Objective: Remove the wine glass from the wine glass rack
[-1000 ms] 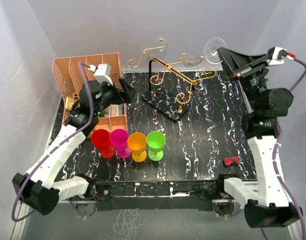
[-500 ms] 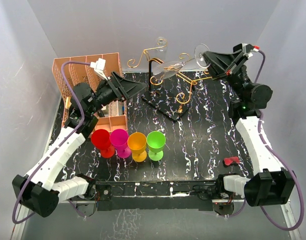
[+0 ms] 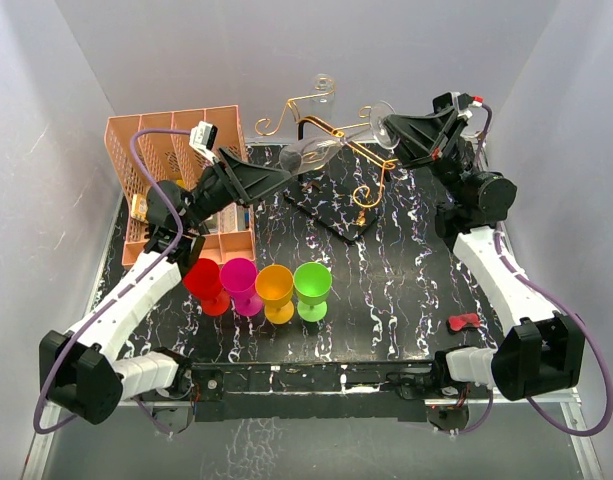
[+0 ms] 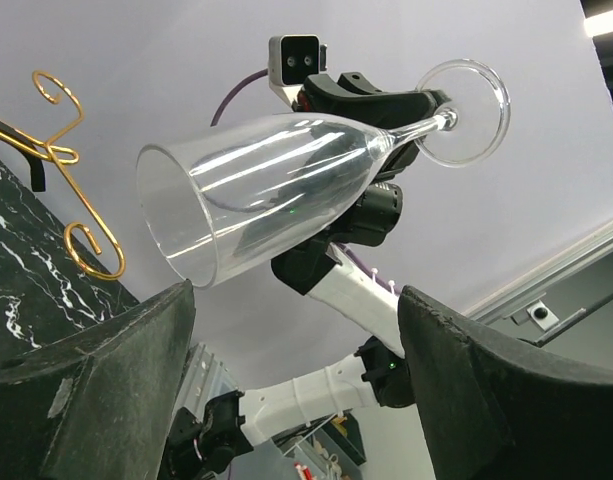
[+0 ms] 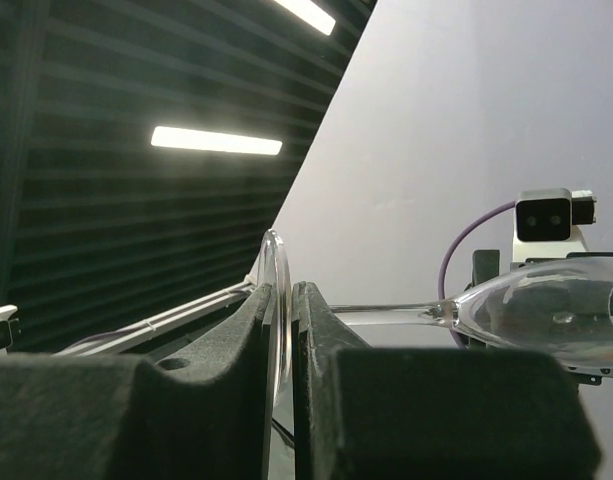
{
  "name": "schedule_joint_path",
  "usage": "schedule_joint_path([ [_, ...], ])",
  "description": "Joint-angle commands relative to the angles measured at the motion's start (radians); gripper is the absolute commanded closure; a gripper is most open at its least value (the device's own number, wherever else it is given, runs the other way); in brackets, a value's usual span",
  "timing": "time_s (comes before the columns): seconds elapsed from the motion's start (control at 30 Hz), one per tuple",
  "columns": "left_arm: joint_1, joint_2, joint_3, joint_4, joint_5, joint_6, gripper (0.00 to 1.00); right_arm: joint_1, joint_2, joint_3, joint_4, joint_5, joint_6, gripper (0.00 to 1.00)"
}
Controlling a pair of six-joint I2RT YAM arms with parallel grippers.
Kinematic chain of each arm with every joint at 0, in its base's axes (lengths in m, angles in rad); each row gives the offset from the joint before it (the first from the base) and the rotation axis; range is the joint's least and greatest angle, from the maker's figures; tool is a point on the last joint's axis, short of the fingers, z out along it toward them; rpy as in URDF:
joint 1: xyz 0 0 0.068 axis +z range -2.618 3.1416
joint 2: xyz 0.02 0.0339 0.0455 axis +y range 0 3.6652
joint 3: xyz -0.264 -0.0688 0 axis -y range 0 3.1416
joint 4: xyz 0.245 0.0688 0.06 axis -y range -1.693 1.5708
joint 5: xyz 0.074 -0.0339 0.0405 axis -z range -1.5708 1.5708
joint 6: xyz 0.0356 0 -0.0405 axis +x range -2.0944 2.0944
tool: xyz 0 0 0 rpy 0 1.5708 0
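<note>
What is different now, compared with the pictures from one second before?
The right tool, shut on the foot of the wine glass, carried it leftward over the wine glass rack. The left tool, open, moved toward its bowl. The rack and the coloured cups stayed.

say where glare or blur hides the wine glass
Top view: evenly lit, the wine glass faint and see-through. Left wrist view: sharp, white glare streaks on its bowl. Right wrist view: end effector dark and soft, ceiling lights blown out.
</note>
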Motion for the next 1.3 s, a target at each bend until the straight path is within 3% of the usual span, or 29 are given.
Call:
schedule_joint_path([
  [0.0,0.005,-0.077,-0.015,0.069,0.003,0.015,0.2,0.014,-0.015,-0.015,0.078,0.031,0.252,0.92],
  [0.2,0.056,-0.147,-0.041,-0.039,-0.051,0.085,0.12,0.018,-0.02,-0.01,0.075,0.025,0.251,0.92],
  [0.97,0.126,-0.051,-0.067,0.182,0.055,-0.122,0.16,0.081,0.02,-0.019,0.137,0.056,0.268,0.92],
  [1.27,0.13,0.0,-0.063,0.431,0.111,-0.264,0.36,0.087,0.025,-0.07,0.146,0.09,0.265,0.92],
])
